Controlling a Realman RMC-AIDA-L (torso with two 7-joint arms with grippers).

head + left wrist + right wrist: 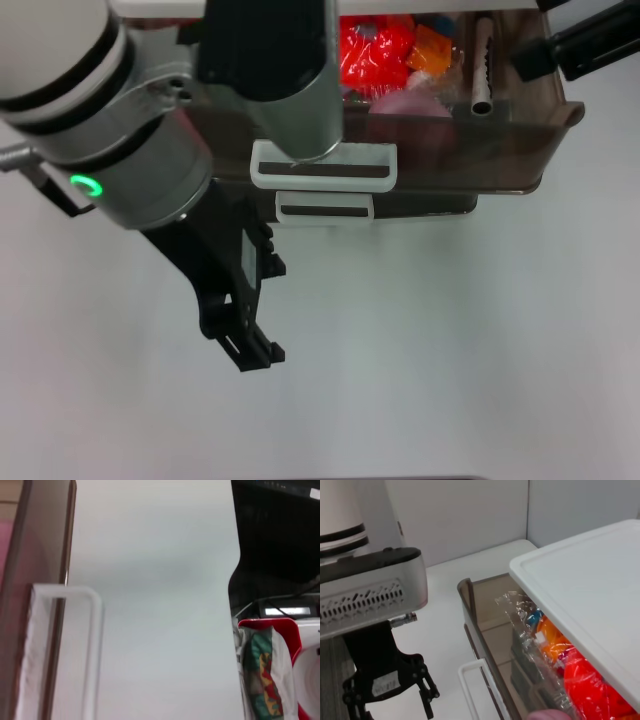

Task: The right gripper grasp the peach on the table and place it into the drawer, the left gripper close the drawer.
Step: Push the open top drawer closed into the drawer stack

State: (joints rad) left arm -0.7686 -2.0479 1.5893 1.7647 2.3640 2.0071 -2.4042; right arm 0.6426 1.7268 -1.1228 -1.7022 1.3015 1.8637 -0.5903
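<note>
Setting: white table (480,330) under a stack of smoky-brown plastic drawers with a white lid on top.
Left gripper: the left gripper (255,350) hangs low over the bare table, short of the drawer front and off to the handle's left; its black fingers are spread wide apart, pinching nothing.
Beyond it: the white loop handle (323,166) of the drawer (520,150), just ahead of the fingertips and not touched; a second, lower handle (325,207) sits beneath it.
Drawer: pulled out, open at the top, not yet pushed home.
Peach: the peach (410,103) lies inside the open drawer, beyond the handle from the left gripper, beside red and orange items in crinkly wrap (395,50).
Right gripper: the right gripper (585,45) is at the far right corner of the drawer, clear of the fruit; whether its fingers are spread cannot be told.
Handling, as a judgement: the peach looks soft, light and easily bruised, best taken gently across its widest part. The drawer likely slides lightly; a flat push on the handle or front wall should close it.
</note>
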